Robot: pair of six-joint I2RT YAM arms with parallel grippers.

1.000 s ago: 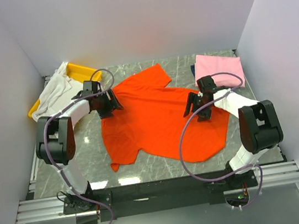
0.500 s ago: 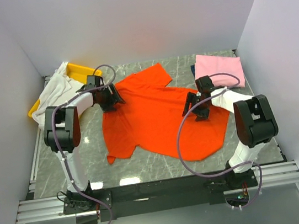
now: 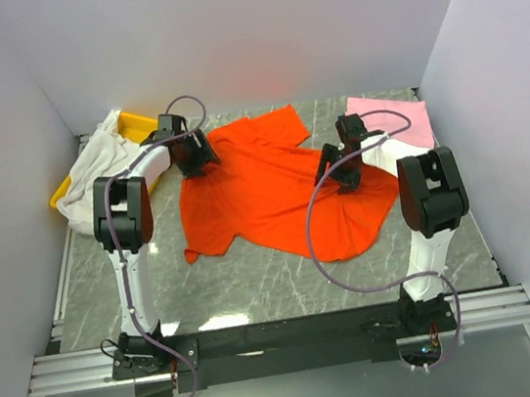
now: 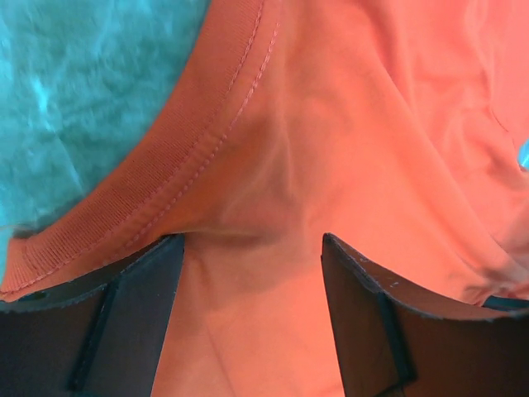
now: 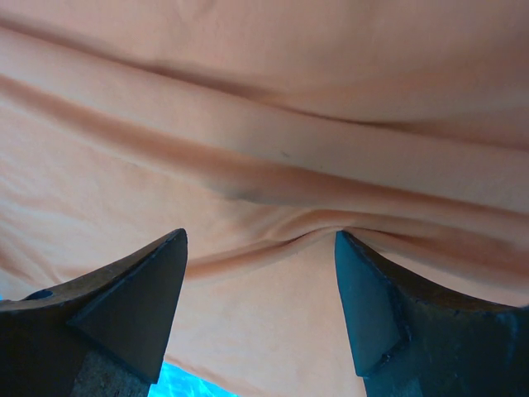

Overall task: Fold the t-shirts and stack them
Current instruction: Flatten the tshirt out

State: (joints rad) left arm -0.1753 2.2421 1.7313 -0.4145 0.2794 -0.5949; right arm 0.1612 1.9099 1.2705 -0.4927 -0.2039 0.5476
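The left gripper (image 3: pixel 192 156) and right gripper (image 3: pixel 337 171) have slid toward the frame's top, the orange-red t-shirt (image 3: pixel 266 203) dragged along. Only the wrist views show both jaws spread wide, cloth puckered between.

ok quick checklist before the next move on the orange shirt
1. Left gripper open, beside the collar of the orange t-shirt: ok.
2. Right gripper open over the same cloth: ok.
3. Orange t-shirt lying flat: not ok, creased between the grippers.
4. Grippers pressing the cloth or just above it: pressing it.
5. Pink t-shirt folded at the far right: ok.
6. White t-shirt folded: not ok, heaped over the yellow tray.
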